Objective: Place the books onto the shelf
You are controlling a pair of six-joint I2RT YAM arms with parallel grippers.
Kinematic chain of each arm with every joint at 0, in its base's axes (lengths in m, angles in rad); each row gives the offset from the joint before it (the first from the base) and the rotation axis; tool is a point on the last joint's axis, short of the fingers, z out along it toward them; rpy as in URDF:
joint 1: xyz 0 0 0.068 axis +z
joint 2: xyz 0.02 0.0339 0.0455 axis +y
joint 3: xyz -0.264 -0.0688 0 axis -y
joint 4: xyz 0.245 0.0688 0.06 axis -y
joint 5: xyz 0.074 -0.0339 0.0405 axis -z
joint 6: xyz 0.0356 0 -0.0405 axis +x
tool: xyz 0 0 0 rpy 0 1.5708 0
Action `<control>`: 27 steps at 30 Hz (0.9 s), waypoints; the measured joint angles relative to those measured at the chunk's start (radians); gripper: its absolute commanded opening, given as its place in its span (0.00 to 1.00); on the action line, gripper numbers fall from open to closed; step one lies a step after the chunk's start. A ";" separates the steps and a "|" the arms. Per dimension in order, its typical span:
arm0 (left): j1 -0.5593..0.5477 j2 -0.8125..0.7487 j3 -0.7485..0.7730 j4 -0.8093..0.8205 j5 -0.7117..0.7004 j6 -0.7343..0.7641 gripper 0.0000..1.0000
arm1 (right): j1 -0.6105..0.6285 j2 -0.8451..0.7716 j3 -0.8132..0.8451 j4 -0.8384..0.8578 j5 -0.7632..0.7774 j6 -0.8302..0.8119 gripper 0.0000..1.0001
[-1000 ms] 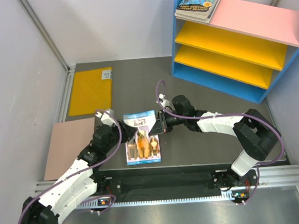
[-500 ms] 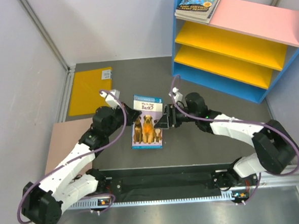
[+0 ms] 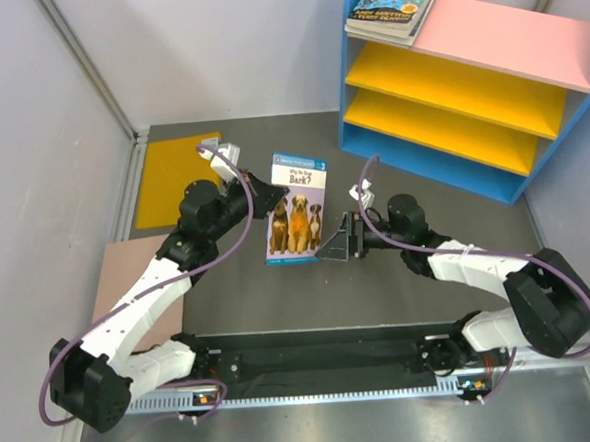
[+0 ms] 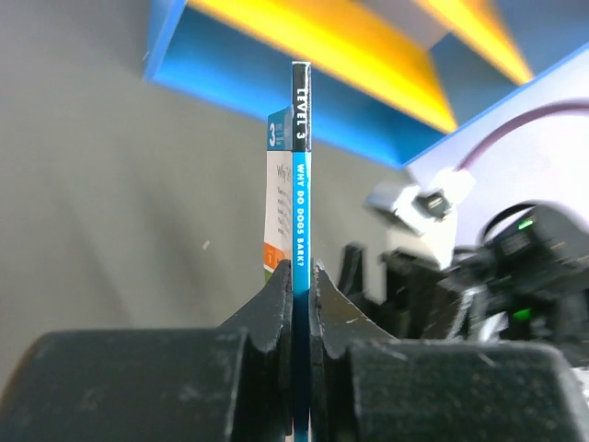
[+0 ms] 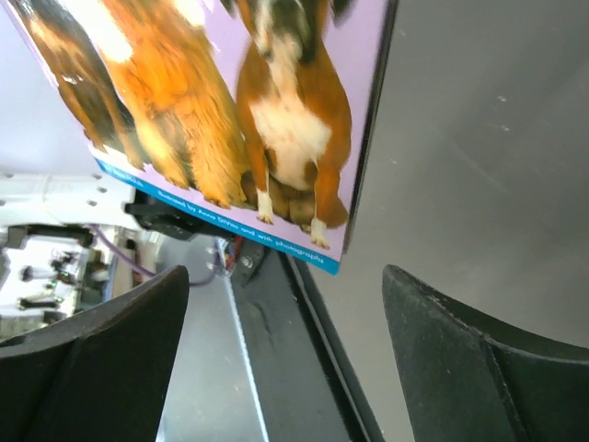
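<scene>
1. Gripping: the left gripper [image 3: 265,201] is clamped tight on the spine edge of the blue dog book [image 3: 297,221]. In the left wrist view the two fingers [image 4: 276,304] press flat on either side of the spine [image 4: 301,166], with no gap showing.
2. The book sits mid-table [image 3: 423,188], between the two arms, with its cover and three dogs facing up toward the overhead camera. Its top edge points toward the back wall.
3. In the right wrist view the book's lower corner [image 5: 230,92] appears clear of the table surface. Whether any other part touches the table cannot be told.
4. The right gripper [image 3: 339,242] has its jaws spread wide and holds nothing. It is just beside the book's lower right corner. The fingers [image 5: 479,368] frame the cover without closing on it.
5. The shelf [image 3: 351,72] stands at the far right and has blue sides, yellow inner boards and a pink top. Its near left corner is only a small gap from the held book in the top view.
6. A stack of books [image 3: 394,5] lies flat at the left end of the pink top.
7. A yellow sheet [image 3: 177,178] lies flat at the far left. A pinkish-brown board [image 3: 113,282] lies nearer, partly under the left arm.
</scene>
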 measured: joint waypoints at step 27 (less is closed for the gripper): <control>0.024 0.040 0.080 0.118 0.158 -0.145 0.00 | -0.026 0.233 -0.132 0.800 -0.045 0.516 0.74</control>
